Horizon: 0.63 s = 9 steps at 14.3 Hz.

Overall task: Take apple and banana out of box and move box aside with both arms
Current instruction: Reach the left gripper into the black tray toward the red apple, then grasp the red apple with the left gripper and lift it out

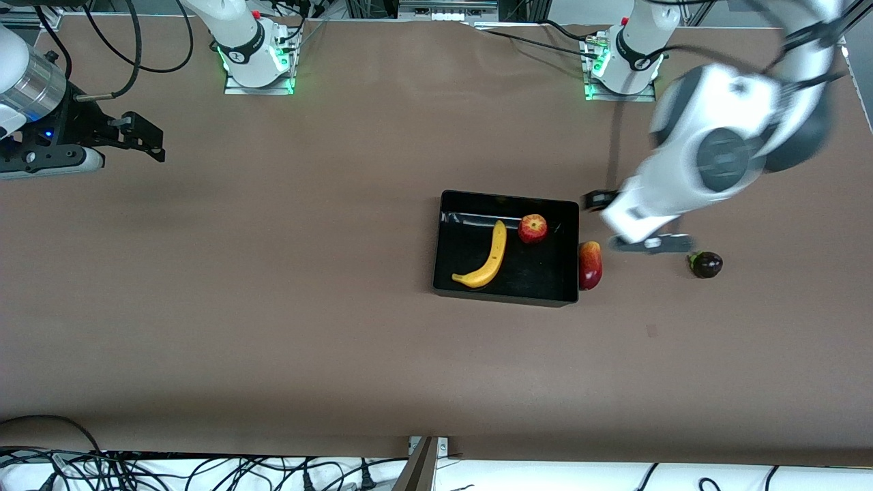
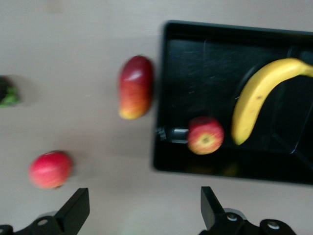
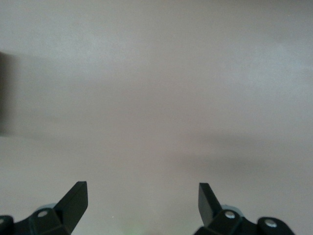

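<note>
The black tray lies mid-table with the yellow banana and the red apple in it. The left wrist view shows the tray, the banana and the apple too. My left gripper is open and empty, up over bare table just off the tray's corner at the left arm's end; it also shows in its own view. My right gripper is open and empty and waits over the right arm's end of the table, with bare table and an edge of the tray in its own view.
A red-yellow oblong fruit lies against the tray's outer wall at the left arm's end. A dark purple fruit lies farther toward that end. Another round red fruit shows only in the left wrist view, under the left arm.
</note>
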Tool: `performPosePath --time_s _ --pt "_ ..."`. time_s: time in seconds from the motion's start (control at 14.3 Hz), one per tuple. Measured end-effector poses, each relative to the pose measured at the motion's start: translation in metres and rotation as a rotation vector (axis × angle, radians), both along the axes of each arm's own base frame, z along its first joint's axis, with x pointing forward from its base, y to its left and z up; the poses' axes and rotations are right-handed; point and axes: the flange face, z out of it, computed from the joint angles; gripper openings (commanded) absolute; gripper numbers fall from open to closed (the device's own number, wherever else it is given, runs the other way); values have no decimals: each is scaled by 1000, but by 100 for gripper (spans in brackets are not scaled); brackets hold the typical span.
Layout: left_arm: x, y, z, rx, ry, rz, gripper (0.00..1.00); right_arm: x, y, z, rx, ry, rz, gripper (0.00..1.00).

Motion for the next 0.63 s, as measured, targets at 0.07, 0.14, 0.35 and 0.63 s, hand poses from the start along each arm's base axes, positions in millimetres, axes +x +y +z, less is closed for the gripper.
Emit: performPosePath --time_s 0.07,0.14,0.35,0.63 --pt "1 -18 -23 0 -4 0 100 0 0 0 0 0 0 100" --pt "3 -29 -45 -4 -8 -1 100 0 0 0 0 0 0 100" --pt "-2 -47 -115 -30 -53 -7 100 0 0 0 0 0 0 100" --pt "-40 -60 -184 -55 -109 -14 100 0 0 0 0 0 0 100"
